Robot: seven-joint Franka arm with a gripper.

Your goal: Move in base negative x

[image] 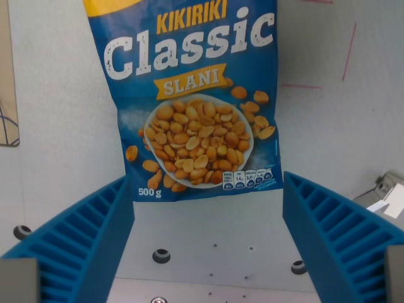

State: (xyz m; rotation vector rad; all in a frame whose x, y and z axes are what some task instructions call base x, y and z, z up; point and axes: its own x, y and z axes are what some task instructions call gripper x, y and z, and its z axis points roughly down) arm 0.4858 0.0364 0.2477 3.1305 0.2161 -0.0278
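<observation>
A blue bag of peanuts [189, 95], printed "KIKIRIKI Classic SLANI 500 g", lies flat on the white table [57, 126] in the upper middle of the wrist view. My gripper [208, 233] is open. Its two blue ribbed fingers [82, 246] stand wide apart at the bottom left and bottom right. The bag's lower edge lies just beyond the fingertips, between them. Nothing is held.
A metal part [385, 196] shows at the wrist view's right edge. Bolt holes [161, 255] dot the table below the bag. A beige object [7, 95] lies at the left edge. Thin pink lines [348, 44] mark the table at the upper right.
</observation>
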